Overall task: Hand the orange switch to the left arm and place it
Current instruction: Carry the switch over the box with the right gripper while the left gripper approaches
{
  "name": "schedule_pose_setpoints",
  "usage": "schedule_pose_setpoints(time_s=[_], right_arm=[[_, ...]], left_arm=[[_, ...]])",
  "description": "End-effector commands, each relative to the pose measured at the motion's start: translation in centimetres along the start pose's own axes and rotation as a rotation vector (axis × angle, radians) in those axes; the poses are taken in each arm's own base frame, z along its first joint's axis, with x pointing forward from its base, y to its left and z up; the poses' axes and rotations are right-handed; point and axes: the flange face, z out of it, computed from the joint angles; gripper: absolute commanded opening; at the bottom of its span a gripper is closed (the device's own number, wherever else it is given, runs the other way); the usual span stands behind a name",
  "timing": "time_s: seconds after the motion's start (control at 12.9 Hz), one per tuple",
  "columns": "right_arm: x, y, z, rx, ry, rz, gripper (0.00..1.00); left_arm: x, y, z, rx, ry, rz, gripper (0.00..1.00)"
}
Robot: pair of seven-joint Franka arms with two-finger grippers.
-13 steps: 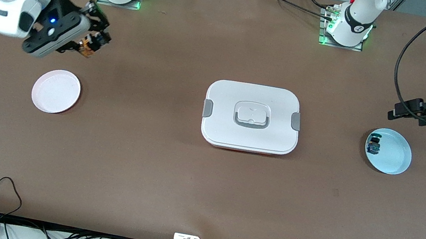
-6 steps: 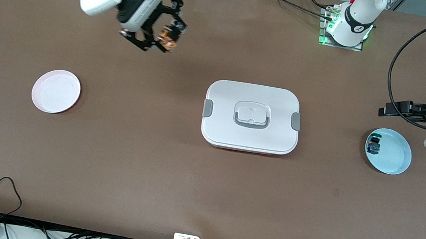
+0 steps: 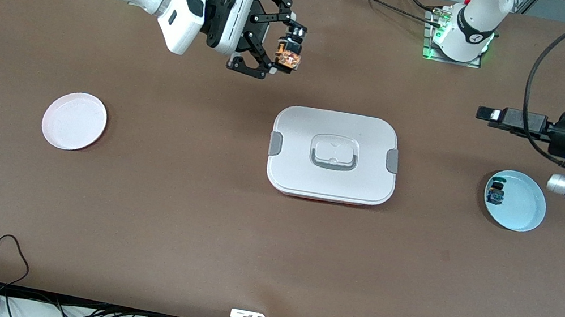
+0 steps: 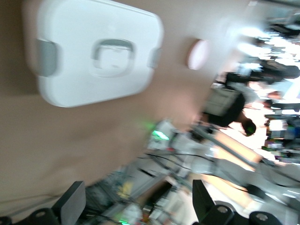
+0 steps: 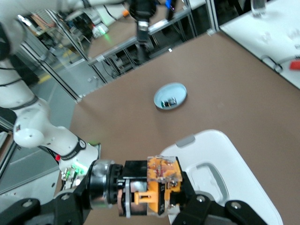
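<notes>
The right gripper (image 3: 290,52), clamped on the orange switch (image 3: 288,56), has swung from the pink plate (image 3: 74,121) up beside the box (image 3: 333,155), toward the released left gripper (image 3: 488,114) for handover.

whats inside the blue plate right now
One small switch with blue and green parts lies in the blue plate, near its rim toward the box; the plate's remaining floor shows bare. The switch's underside cannot be seen.
</notes>
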Motion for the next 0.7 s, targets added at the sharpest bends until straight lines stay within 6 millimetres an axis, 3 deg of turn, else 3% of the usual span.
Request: schedule_pose_setpoints(time_s=[0.0, 0.16, 0.31, 0.47, 0.62], right_arm=[[0.0, 0.4, 0.8, 0.080, 0.130, -0.076, 0.00], [-0.4, 0.9, 1.5, 0.134, 0.238, -0.117, 0.00], [-1.3, 2.2, 2.3, 0.127, 0.332, -0.161, 0.00], [-2.0, 2.2, 3.8, 0.138, 0.440, -0.205, 0.00], [-2.9, 2.8, 4.5, 0.129, 0.508, -0.227, 0.00]], left_arm=[[1.4, 1.5, 0.8, -0.216, -0.078, -0.097, 1.00], [1.5, 4.0, 2.1, -0.284, -0.081, -0.153, 1.00], [0.2, 7.7, 5.0, -0.274, -0.052, -0.202, 1.00], [-2.1, 9.9, 9.1, -0.269, 0.031, -0.220, 1.00], [-2.6, 10.9, 13.0, -0.264, 0.067, -0.226, 1.00]])
